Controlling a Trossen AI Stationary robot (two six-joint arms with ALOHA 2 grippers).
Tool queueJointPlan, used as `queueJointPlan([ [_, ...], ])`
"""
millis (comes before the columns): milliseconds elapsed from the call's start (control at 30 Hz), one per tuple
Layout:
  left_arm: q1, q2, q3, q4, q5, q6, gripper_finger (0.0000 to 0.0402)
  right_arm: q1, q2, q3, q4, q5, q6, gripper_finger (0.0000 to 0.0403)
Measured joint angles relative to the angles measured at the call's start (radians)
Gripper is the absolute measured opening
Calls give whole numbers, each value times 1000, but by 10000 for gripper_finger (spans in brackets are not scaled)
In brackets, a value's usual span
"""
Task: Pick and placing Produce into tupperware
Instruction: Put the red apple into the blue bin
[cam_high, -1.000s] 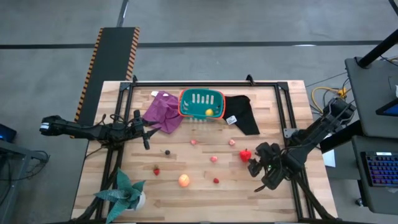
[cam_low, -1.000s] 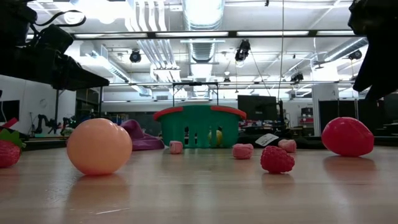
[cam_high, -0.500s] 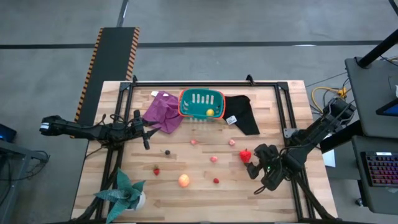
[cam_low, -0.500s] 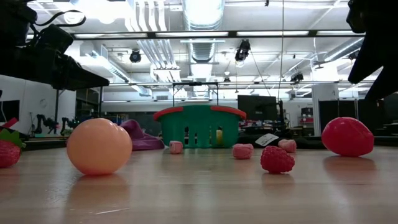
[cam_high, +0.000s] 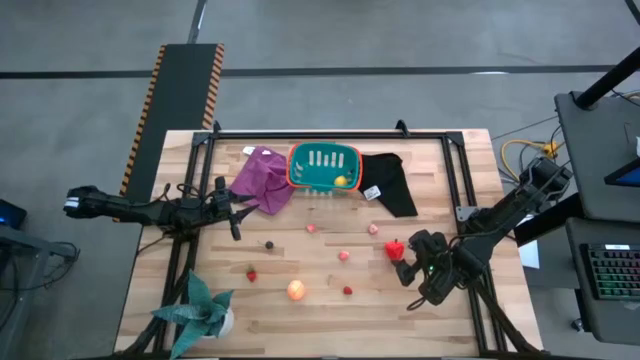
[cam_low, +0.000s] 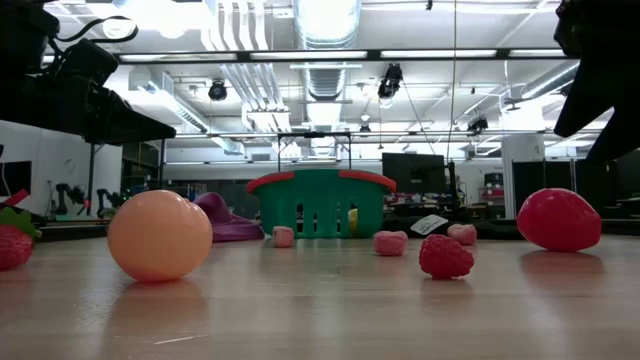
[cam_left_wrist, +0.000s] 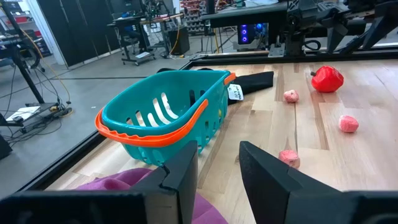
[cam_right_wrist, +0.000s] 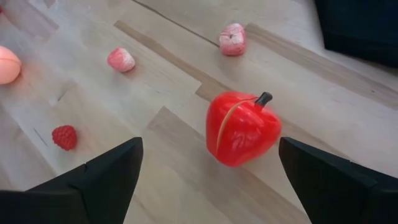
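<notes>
The teal tupperware (cam_high: 324, 167) with its orange rim stands at the table's far middle, a yellow lemon piece (cam_high: 339, 180) inside it. The red pepper (cam_high: 396, 249) rests on the wood right of centre. My right gripper (cam_high: 408, 266) is open just to its near right; in the right wrist view its fingers stand wide on either side of the pepper (cam_right_wrist: 241, 129), apart from it. The orange-peach ball (cam_high: 295, 290), small red pieces (cam_high: 347, 290), pink pieces (cam_high: 344, 255) and a dark piece (cam_high: 268, 243) lie scattered mid-table. My left gripper (cam_high: 235, 212) waits open at the left, pointing toward the tupperware (cam_left_wrist: 165, 118).
A purple cloth (cam_high: 262, 178) lies left of the tupperware and a black cloth (cam_high: 392, 180) with a white tag lies right of it. A green spiky plant (cam_high: 205, 308) stands at the near left corner. Black frame rails run along the table's sides.
My right gripper has crept a little toward the table's left, closer to the red pepper, opening wider. The lemon piece has shifted slightly inside the tupperware. My left arm has kept still.
</notes>
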Motion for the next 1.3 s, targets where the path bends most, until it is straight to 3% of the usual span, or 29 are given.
queueJointPlan([
  [400,0,0,0,0,0,0,105,-43,13,-30,-1,1,58,368],
  [967,0,0,0,0,0,1,105,-75,212,-30,81,-1,62,368],
  [1300,0,0,0,0,0,1,105,-79,304,-30,88,2,160,368],
])
